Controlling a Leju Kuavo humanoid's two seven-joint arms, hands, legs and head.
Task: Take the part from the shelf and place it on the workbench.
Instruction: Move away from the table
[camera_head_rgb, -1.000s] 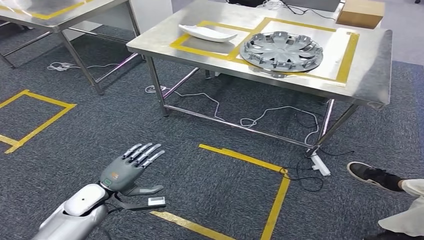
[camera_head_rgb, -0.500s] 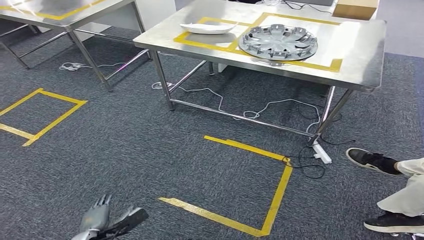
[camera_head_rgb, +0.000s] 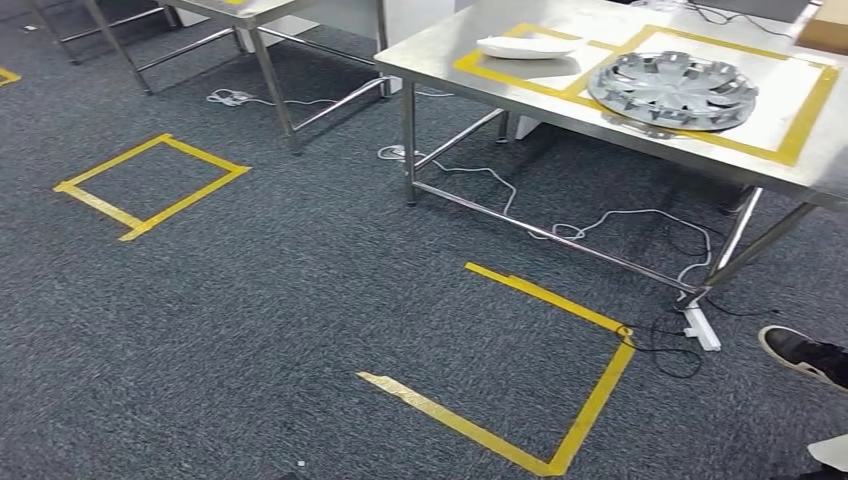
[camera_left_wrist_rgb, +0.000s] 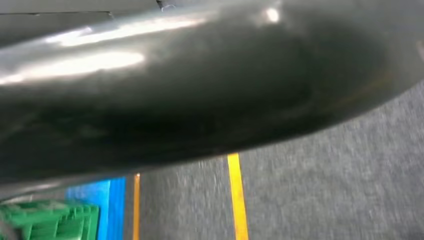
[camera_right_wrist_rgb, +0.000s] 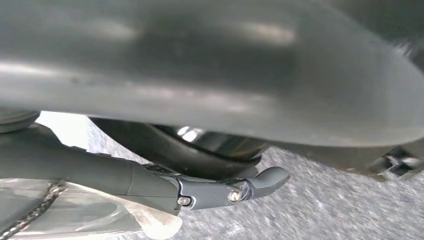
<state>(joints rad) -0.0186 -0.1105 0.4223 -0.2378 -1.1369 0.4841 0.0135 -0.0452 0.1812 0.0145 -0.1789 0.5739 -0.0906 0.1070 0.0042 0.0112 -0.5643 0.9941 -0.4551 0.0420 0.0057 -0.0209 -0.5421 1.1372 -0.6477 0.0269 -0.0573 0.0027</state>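
Item: silver spoked wheel cover (camera_head_rgb: 672, 90) on steel workbench (camera_head_rgb: 440, 55). My right hand (camera_right_wrist_rgb: 220, 192): grasp state indeterminable. Risk: tripping on floor cables (camera_head_rgb: 600, 225).

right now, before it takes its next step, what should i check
1. Hubcap flat on the bench, inside its tape frame: ok.
2. White part in the neighbouring tape frame, apart from the hubcap: ok.
3. Floor under the bench: not ok, loose cables trail there.
4. Space beside the bench: not ok, a person's shoe is close by.
5. Right hand empty: cannot tell, the wrist view is blurred.
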